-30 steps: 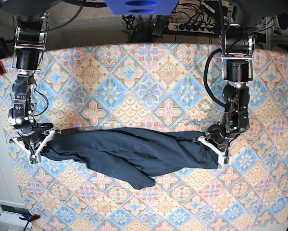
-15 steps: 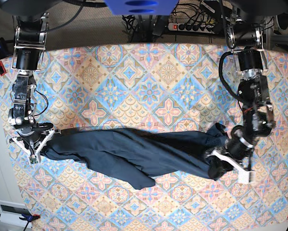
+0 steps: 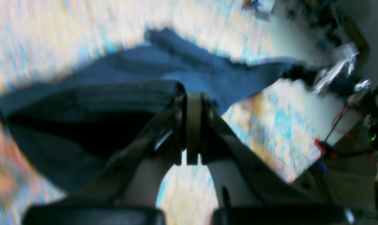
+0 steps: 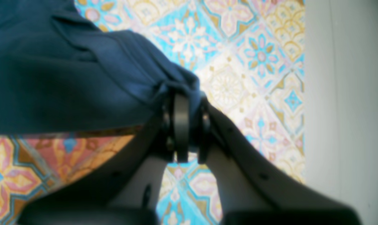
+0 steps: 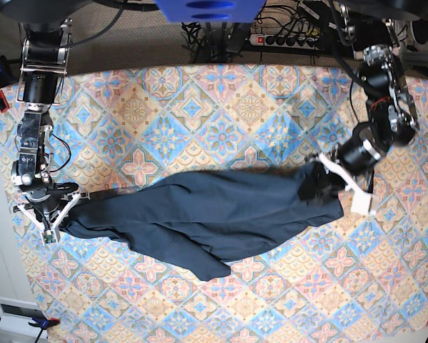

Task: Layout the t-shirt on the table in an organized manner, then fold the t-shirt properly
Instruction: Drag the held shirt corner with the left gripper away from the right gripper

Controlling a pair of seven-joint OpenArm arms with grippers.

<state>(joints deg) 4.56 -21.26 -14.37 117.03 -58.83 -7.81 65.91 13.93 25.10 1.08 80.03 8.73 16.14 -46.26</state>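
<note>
Two tools are pinching the t-shirt (image 5: 214,214), one at each end. We are looking at what has just changed. In the base view, our left tool (image 5: 326,180) is at the right of the frame. A moment ago it was lower down, near the lower right, and now we are lifting it up and back toward the upper right. The shirt end is coming along with it. The left wrist view is blurry, so we think this arm is moving fast. There the left tool (image 3: 193,100) is pressed together, with dark cloth bunched right beside it, and we judge that it is pinching that end of the shirt.

Our right tool (image 5: 56,218) is at the left of the frame, and it is staying in the same spot. In the right wrist view the right tool (image 4: 184,104) is squeezing a fold of the navy cloth.

The shirt is lying across the middle of the bench (image 5: 221,107) like a long twisted rope. One floppy bit is hanging toward the bottom middle of the frame. The right end is now sitting higher than the left end.

We think we are still laying the shirt out. It is not flat yet, and it is still twisted, so folding cannot start. The swing may be helping to untwist it.
</note>
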